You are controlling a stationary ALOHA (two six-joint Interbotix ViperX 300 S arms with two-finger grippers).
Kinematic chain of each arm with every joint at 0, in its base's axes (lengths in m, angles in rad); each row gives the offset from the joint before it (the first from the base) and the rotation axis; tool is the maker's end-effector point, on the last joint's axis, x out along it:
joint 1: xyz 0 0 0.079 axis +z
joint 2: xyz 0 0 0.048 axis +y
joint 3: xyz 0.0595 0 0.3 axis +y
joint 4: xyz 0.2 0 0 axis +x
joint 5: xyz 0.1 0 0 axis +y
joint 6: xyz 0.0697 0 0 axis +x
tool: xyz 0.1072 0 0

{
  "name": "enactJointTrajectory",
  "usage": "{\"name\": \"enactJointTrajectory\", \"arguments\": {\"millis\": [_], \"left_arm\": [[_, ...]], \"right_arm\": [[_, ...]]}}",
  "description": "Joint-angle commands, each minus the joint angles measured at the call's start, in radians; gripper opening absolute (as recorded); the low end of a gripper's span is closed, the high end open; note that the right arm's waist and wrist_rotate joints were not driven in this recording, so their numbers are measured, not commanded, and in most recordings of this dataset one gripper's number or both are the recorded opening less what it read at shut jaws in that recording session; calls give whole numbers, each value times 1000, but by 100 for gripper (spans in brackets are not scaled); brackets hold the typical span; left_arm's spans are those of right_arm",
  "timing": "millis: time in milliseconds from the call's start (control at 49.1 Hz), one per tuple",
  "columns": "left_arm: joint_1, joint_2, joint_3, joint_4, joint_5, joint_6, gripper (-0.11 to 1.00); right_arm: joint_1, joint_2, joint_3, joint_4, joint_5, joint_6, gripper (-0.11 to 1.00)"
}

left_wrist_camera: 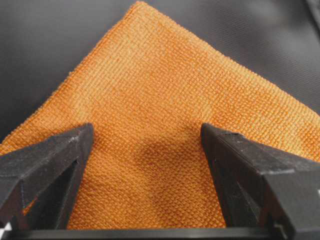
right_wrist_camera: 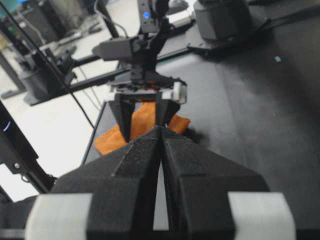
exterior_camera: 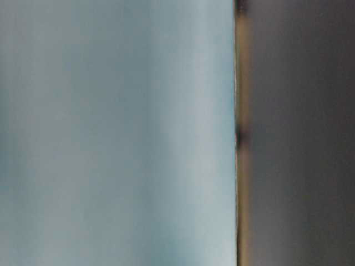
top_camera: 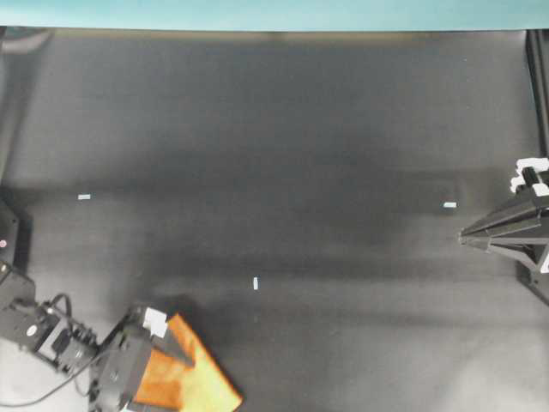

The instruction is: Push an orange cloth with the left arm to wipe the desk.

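The orange cloth [top_camera: 196, 379] lies flat on the black desk [top_camera: 274, 172] at the front left corner. My left gripper [top_camera: 174, 342] is open, with its two black fingers spread wide and its tips down on the cloth. In the left wrist view the cloth [left_wrist_camera: 165, 85] fills the space between the fingers of the left gripper [left_wrist_camera: 147, 131], and a corner of it points away. My right gripper [top_camera: 463, 233] is shut and empty at the right edge, with its tip pointing left. The right wrist view shows the shut right gripper [right_wrist_camera: 161, 129] facing the left arm [right_wrist_camera: 145, 50] and the cloth [right_wrist_camera: 107, 141].
Small white tape marks lie on the desk, one at the left [top_camera: 84, 196], one in the middle [top_camera: 256, 283] and one at the right [top_camera: 449, 204]. A teal strip [top_camera: 274, 13] runs along the far edge. The table-level view is blurred and shows nothing usable.
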Motion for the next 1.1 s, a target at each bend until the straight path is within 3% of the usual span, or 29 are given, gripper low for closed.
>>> {"name": "enactJointTrajectory", "arguments": {"millis": [0, 529, 814, 1079], "left_arm": [[-2, -5, -11, 3, -3, 5, 84], [12, -20, -25, 3, -2, 11, 84], [55, -192, 2, 3, 9, 95, 84], [66, -359, 37, 3, 141, 114, 84]], "right_arm": [[0, 5, -6, 2, -5, 0, 0], [-2, 5, -3, 2, -2, 0, 0], [0, -8, -3, 2, -2, 0, 0], [0, -11, 3, 2, 0, 0, 0]]}}
